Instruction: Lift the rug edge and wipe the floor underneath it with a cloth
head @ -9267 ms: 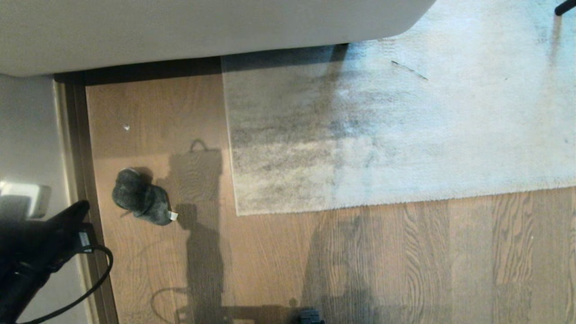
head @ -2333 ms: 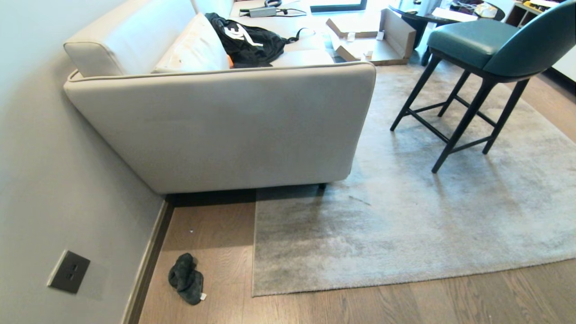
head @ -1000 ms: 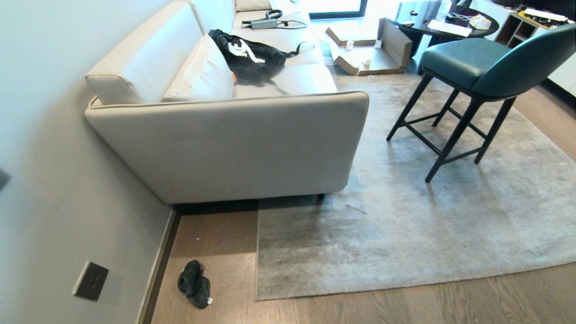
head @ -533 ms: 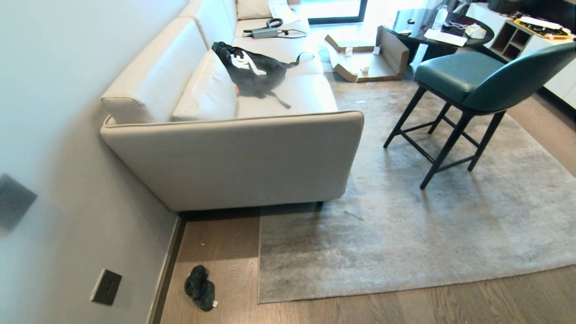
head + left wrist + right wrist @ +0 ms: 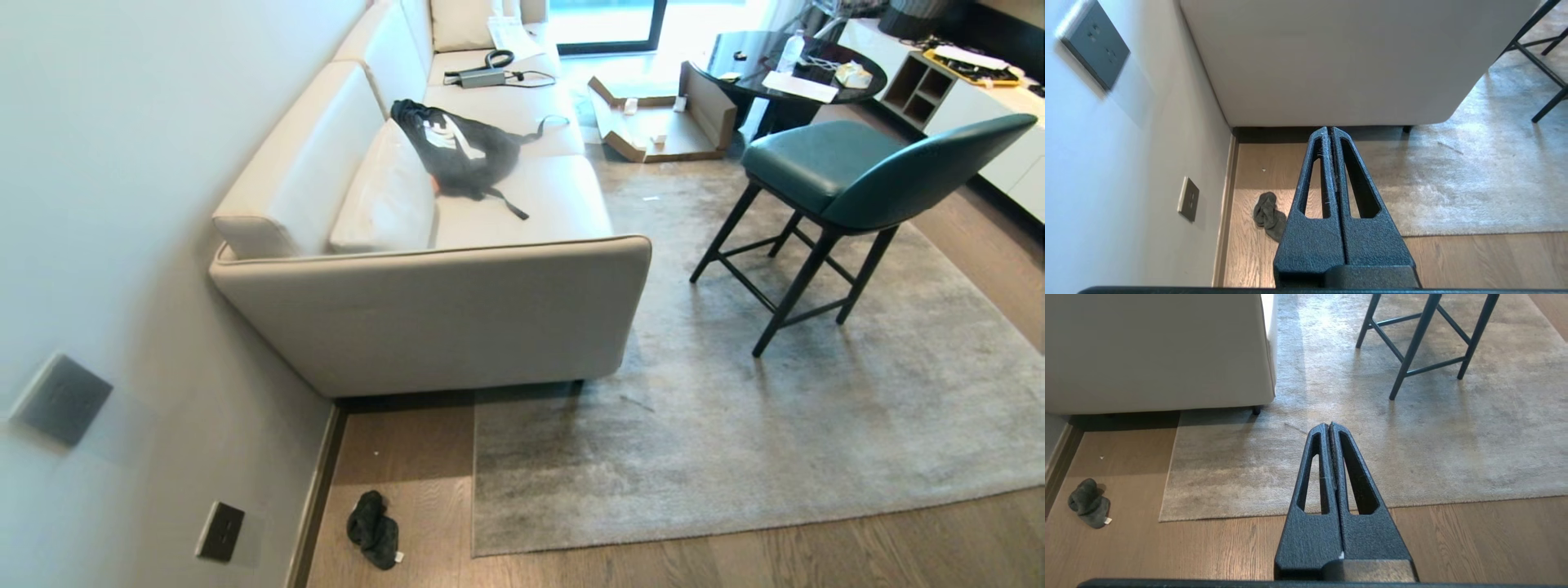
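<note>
Both grippers, left gripper (image 5: 1329, 132) and right gripper (image 5: 1329, 428), hang parked above the floor (image 5: 735, 555), jaws pressed together, empty. The cloth (image 5: 374, 530) lies crumpled left of the rug edge (image 5: 476, 490), apart, by the skirting. Beyond it stands the sofa (image 5: 441, 318), which pins the rug's far side.

Brown wood-grain floor (image 5: 735, 559), planks bare along the near side. Directly on it: a large grey rug (image 5: 775, 425), lying flat, its rug edge (image 5: 1167, 486) ahead and to the left of the closed right jaws. A small dark cloth (image 5: 1088, 503) on bare planks, apart from the rug, near the skirting (image 5: 314, 506). On the rug: a sofa (image 5: 441, 318) end, and a green stool (image 5: 849, 180) beyond the jaws.
</note>
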You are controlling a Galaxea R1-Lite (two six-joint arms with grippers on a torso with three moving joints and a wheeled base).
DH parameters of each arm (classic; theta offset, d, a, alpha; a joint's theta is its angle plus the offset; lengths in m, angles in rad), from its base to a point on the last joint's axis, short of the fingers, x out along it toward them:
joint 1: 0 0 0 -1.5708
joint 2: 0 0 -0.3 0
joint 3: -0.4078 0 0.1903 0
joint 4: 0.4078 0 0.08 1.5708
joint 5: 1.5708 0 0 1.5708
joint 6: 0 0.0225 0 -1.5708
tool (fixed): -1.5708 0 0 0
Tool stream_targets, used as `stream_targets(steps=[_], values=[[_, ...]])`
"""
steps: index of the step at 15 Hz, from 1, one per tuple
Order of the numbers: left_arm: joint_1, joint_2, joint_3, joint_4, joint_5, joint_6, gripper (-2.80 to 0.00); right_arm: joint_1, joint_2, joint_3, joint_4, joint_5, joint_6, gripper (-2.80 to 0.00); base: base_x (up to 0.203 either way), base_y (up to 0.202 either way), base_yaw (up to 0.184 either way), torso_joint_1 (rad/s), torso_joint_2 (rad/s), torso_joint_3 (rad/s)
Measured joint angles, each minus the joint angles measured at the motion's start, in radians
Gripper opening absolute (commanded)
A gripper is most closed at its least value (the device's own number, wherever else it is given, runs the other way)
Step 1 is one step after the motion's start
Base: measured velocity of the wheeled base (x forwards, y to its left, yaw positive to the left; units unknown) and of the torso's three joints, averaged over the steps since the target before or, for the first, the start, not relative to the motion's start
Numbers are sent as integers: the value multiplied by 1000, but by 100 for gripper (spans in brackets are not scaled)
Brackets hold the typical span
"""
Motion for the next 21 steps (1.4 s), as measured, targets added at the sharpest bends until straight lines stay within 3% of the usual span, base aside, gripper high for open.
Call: stream_targets(steps=[13, 21], values=[[0, 0, 0, 0, 0, 0, -280, 0, 0, 0, 0, 0, 0, -280, 0, 0, 0, 179, -450, -273], [0, 0, 0, 0, 0, 0, -280, 0, 0, -1, -1, -7, 67, -280, 0, 0, 0, 5, -16, -7]])
